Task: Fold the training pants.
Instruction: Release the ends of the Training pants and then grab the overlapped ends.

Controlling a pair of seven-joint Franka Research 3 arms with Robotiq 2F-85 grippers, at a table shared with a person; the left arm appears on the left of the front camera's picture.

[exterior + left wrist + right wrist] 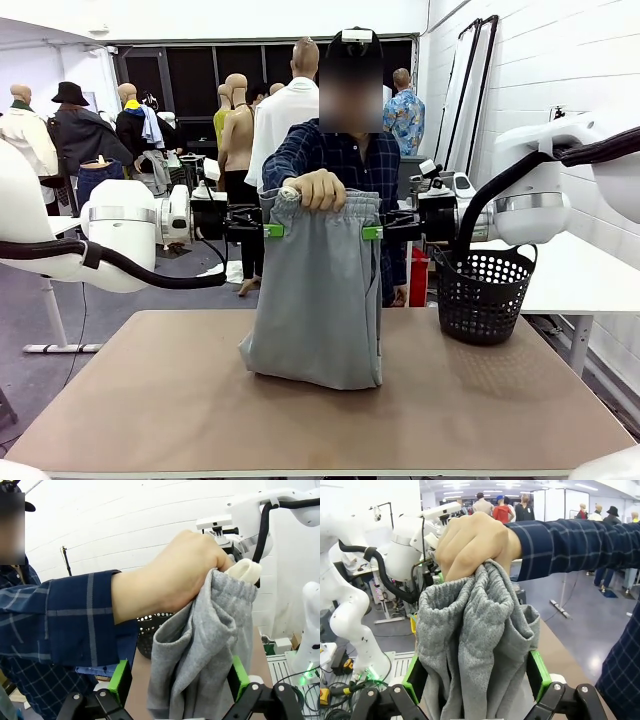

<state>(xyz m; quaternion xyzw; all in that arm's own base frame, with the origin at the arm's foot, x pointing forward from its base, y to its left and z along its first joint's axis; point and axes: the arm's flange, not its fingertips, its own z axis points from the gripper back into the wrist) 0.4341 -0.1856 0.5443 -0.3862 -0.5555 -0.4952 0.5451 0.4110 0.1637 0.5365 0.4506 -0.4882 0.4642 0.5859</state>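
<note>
Front view: a person's hand [318, 190] grips the training pants [315, 300] by the bunched waistband, above the middle of the table [150, 400]. The pants hang straight down from the fist. Their lower end rests crumpled on the tabletop, with a fold sticking out at 8 o'clock.

The left gripper [268, 230] sits at 9 o'clock from the waistband and the right gripper [374, 232] at 3 o'clock. Both are level with the top of the pants, just below the hand. I see a green pad on each edge of the fabric.

Left wrist view: my left gripper [180, 680] has its fingers spread wide, and the grey cloth hangs down between them. One pad [120, 680] stands clear of the fabric. The other is at the cloth's edge, and I cannot tell whether it touches. The fist is at 12 o'clock, above the fingers, and a white drawstring end [245, 571] pokes out of it.

Right wrist view: the right gripper [476, 677] is also spread wide. The bunched cloth fills most of the gap between its pads, and nothing is visibly pinched. The hand holds the fabric at 12 o'clock.

A black basket [485, 295] stands on the table at 3 o'clock from the pants, well apart from them.
</note>
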